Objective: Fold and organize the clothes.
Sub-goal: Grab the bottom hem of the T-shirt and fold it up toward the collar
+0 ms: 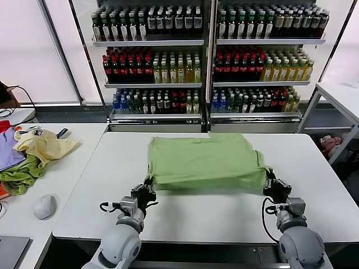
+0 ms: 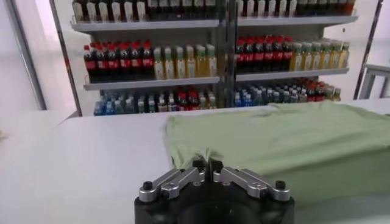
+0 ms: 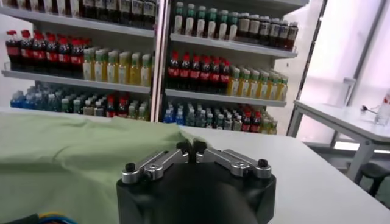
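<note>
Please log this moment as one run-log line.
left gripper: shut on polo shirt near-left corner | right gripper: shut on near-right corner | shirt: on table

Open white table (image 1: 185,216) all along six o'clock, bare between the left gripper (image 1: 148,188) and the right gripper (image 1: 270,182). The polo shirt (image 1: 205,159) covers the centre. At twelve o'clock, bottle shelves (image 1: 207,61) wall off the far edge. Nine o'clock: a narrow gap, then a side table (image 1: 73,162) with piled garments (image 1: 33,154) and a mouse (image 1: 45,206).

One green shirt (image 1: 206,161), two grippers, left (image 1: 148,185) and right (image 1: 269,181), one computer mouse (image 1: 45,206), perhaps three garments heaped (image 1: 31,154) on the side table.
</note>
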`<act>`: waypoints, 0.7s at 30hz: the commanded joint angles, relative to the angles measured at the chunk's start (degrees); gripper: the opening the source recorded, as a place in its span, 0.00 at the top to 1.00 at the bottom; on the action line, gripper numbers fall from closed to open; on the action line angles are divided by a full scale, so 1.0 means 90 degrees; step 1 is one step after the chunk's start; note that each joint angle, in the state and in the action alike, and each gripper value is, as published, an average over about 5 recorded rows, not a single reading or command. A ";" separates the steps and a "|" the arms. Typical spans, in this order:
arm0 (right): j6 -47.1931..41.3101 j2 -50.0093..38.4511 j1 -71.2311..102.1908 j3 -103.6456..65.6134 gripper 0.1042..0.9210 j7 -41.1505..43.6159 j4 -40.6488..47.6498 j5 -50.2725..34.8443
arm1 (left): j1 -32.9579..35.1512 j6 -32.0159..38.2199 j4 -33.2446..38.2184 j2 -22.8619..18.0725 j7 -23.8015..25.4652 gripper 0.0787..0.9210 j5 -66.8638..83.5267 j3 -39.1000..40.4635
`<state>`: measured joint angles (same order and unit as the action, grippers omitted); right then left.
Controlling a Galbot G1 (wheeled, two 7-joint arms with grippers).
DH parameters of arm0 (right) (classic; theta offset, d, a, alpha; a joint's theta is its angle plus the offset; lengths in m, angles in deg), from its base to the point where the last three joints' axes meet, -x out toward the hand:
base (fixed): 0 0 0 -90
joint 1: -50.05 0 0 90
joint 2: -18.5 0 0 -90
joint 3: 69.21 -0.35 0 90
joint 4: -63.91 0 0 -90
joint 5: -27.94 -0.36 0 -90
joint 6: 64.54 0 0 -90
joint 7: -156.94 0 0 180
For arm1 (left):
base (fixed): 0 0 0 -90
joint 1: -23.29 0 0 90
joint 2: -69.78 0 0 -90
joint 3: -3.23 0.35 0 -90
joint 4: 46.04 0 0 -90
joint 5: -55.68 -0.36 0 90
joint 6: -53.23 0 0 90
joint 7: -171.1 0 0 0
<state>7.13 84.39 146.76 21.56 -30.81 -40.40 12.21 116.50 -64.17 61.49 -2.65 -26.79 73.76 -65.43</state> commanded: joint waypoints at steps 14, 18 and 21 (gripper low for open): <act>-0.0301 0.0054 -0.0386 0.0219 0.73 0.0291 0.0528 0.0153 | -0.0664 -0.0127 -0.1003 -0.0035 0.0040 0.91 -0.0953 0.0294; -0.0107 0.0001 -0.0110 -0.0021 0.59 0.0370 0.0293 0.0104 | -0.0354 -0.0096 -0.0609 -0.0010 -0.0006 0.78 -0.0890 0.0146; -0.0023 -0.0059 0.0108 -0.0205 0.49 0.0417 0.0146 0.0122 | -0.0133 -0.0053 -0.0422 0.0009 -0.0056 0.68 -0.0835 0.0070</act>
<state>6.28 84.00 146.20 21.13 -27.85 -37.91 13.40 111.74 -64.93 53.93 -2.70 -26.85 67.09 -63.64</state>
